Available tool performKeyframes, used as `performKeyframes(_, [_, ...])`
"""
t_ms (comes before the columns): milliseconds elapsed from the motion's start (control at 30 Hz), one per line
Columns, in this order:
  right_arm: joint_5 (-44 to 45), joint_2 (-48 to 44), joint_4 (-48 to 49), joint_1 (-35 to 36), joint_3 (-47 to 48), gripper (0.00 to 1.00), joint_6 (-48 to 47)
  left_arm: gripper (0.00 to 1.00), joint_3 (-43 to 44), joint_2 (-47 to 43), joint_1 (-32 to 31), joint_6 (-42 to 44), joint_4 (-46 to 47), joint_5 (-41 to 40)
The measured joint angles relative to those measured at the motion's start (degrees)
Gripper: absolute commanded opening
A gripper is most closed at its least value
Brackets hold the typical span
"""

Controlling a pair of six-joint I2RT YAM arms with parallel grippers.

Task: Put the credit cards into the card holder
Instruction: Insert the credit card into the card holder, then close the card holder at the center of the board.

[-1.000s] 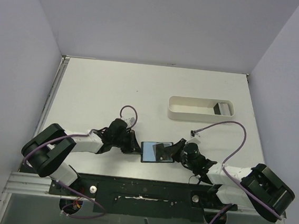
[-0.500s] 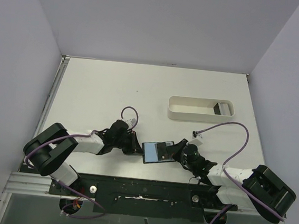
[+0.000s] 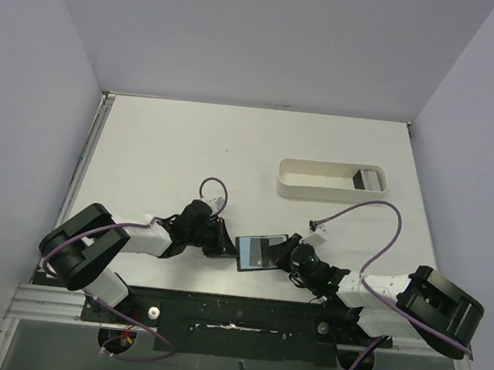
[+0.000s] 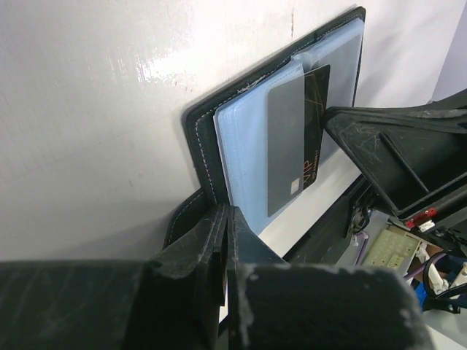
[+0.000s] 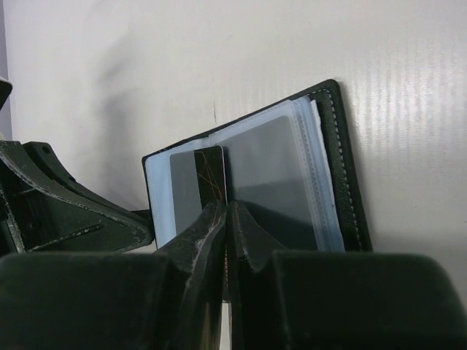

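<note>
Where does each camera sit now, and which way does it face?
Top external: above, behind the bases, looking down at the table; both arms show.
Left wrist: on that arm, looks along left fingers pinching the card holder.
Right wrist: on that arm, looks along right fingers pinching the credit card.
Shared: all show the card holder.

"VIP" on dark card (image 4: 298, 138); rest unreadable.

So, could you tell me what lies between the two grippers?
The open card holder, with a card on it, lies between the left gripper and right gripper, clearest in the top view.
</note>
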Motion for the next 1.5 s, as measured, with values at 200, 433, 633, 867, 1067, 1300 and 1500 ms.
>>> performKeyframes(200, [-1.55,5.31,0.24,0.68,4.26,0.17,-1.29,0.0,-0.28,0.13,0.0,-0.24,0.74,0.15])
performKeyframes(433, [-3.39,8.15,-0.02,0.9,6.73,0.25,-4.9,0.0,-0.28,0.44,-0.04,-0.57,1.16,0.42])
performKeyframes(633, [-4.81,5.27,-7.02,0.92,9.4,0.42,-6.6,0.09,0.55,0.33,-0.09,0.07,-0.5,0.37])
performKeyframes(867, [-5.11,-4.92,-21.64,1.22,13.7,0.63,-9.84,0.18,1.05,-3.48,-0.09,1.6,-7.15,-1.16])
performKeyframes(1067, [-4.13,-12.07,-29.38,0.02,13.73,0.76,-10.88,0.19,2.47,-4.68,0.07,2.29,-9.31,-1.51])
performKeyframes(1300, [-5.18,-14.03,-31.93,-4.87,10.91,0.86,-10.91,0.2,2.58,-4.57,0.07,2.95,-10.23,-1.6])
performKeyframes(1500, [-5.95,-13.99,-32.26,-6.78,8.31,0.89,-11.06,0.2,2.58,-3.52,0.07,3.06,-10.19,-1.57])
